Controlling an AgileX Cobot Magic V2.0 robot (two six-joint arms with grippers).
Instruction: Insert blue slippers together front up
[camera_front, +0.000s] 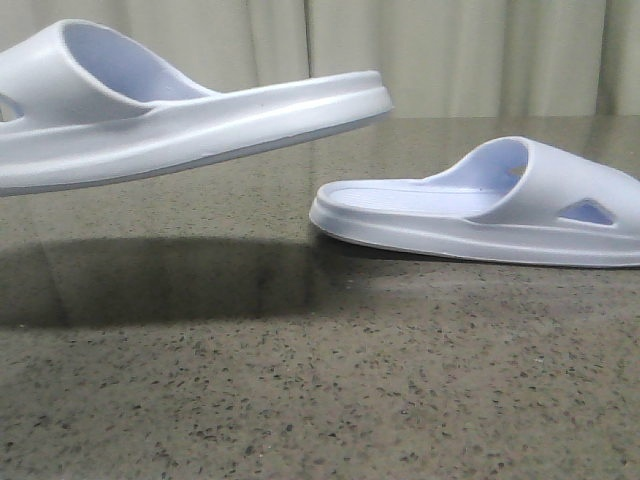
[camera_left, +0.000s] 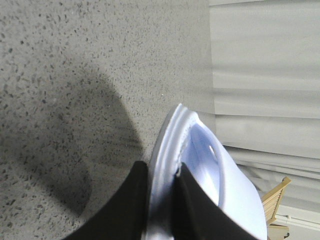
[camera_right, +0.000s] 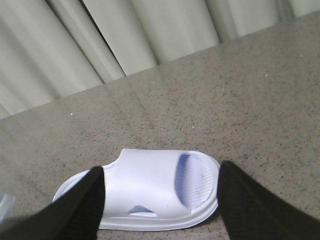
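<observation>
Left slipper (camera_front: 150, 110) — clamped at its edge in left gripper (camera_left: 161, 200), raised off counter (camera_front: 300, 400) for nesting; right slipper (camera_right: 150, 195) flat on counter — right gripper (camera_right: 160, 200) spread wide over it

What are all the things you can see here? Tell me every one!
Blue slippers: two, very pale blue-white. One is lifted off the table on the left, held by its edge; the other lies flat on the table on the right.
Table: one, speckled grey-brown stone look, under everything.
Curtain: pale beige folds, behind the table.
Wooden piece: one, light wood, by the curtain; what it is cannot be told.
Left gripper: black fingers, shut on the lifted slipper's edge.
Right gripper: black fingers, open, spread either side of the lying slipper.
</observation>
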